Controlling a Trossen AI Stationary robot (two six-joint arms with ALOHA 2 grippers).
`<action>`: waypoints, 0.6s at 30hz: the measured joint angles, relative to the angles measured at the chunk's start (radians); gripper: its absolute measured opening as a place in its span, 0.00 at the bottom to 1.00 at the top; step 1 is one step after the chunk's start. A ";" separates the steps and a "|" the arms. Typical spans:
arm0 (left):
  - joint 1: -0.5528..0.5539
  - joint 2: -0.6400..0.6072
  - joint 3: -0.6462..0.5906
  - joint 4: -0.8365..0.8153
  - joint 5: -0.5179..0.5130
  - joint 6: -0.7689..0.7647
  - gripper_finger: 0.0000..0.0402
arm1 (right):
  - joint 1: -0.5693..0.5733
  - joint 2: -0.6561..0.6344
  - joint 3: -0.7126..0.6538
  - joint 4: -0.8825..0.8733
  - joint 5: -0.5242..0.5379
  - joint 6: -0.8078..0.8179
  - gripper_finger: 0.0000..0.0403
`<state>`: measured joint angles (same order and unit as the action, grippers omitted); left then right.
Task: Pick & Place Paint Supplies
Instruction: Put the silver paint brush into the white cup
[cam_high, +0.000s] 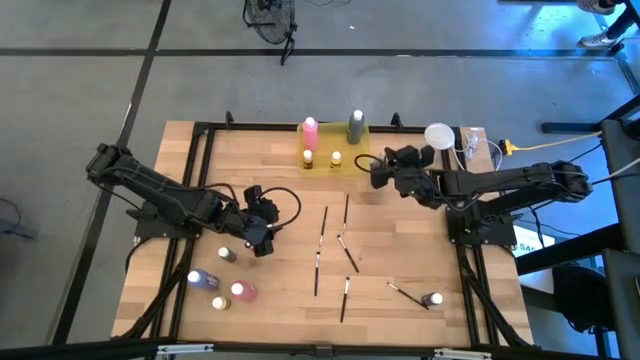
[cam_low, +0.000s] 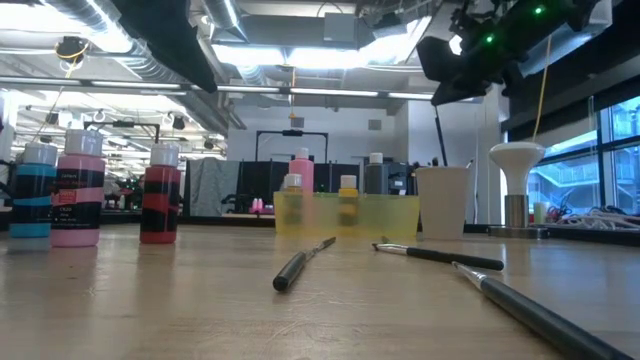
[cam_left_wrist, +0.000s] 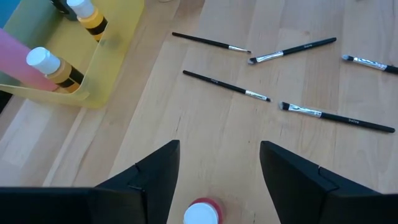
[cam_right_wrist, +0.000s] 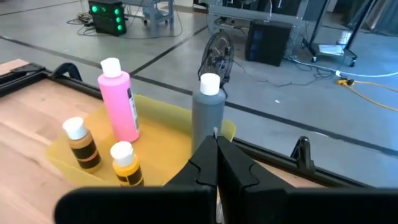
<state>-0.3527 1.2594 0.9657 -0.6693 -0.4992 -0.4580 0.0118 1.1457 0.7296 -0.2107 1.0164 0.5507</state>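
Currently a small red-bodied, white-capped bottle (cam_left_wrist: 202, 213) stands on the table's (cam_high: 400, 320) left side below and ahead of the spread fingers of the left gripper (cam_left_wrist: 219, 168), judged light, rigid, slippery, best pinched mid-body; the right gripper (cam_right_wrist: 216, 155) is held shut, empty, by the yellow tray (cam_right_wrist: 161, 134).

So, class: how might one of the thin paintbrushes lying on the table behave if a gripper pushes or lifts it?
The paintbrush looks slim and probably light, so it likely skids or pivots when nudged. Its round-looking handle lies flat on the wooden table, so it may roll. Being so low, it probably gives fingers little to grasp.
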 joint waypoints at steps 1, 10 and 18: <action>0.000 0.000 0.000 0.000 0.000 0.000 0.54 | -0.001 0.000 0.000 0.001 0.000 0.005 0.00; 0.000 0.000 0.000 0.000 0.000 0.000 0.54 | -0.001 0.000 0.000 -0.021 -0.048 0.009 0.00; 0.000 0.000 0.000 0.000 0.000 0.000 0.54 | 0.000 0.000 0.000 -0.037 -0.104 0.007 0.00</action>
<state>-0.3527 1.2594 0.9653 -0.6693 -0.4995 -0.4580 0.0119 1.1455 0.7296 -0.2480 0.9123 0.5581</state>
